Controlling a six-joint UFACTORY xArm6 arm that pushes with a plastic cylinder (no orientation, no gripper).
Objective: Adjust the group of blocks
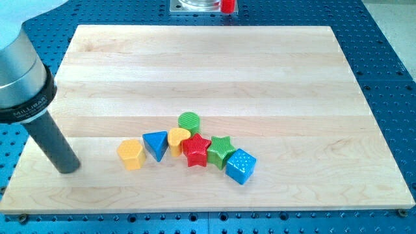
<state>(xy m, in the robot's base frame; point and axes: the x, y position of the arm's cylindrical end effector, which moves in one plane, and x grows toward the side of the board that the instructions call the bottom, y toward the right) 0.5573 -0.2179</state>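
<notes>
At view's left: my tip (67, 169) well apart from yellow block (130, 154) | red star (195, 150) overlaps green star (221, 150) | no claw shows

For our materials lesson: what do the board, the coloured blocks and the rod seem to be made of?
Board: pale wood, visible grain and plank seams, smooth finish. Blocks, such as the red star and blue cube: probably plastic, ridged, faintly glossy. My tip, left of the group: dark, matte; material unclear.

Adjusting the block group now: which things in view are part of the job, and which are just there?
Part of the job:
orange block
blue triangle
yellow heart
green cylinder
red star
green star
blue cube
my tip, left of the group

Just there:
wooden board
red object, beyond the top edge
</notes>
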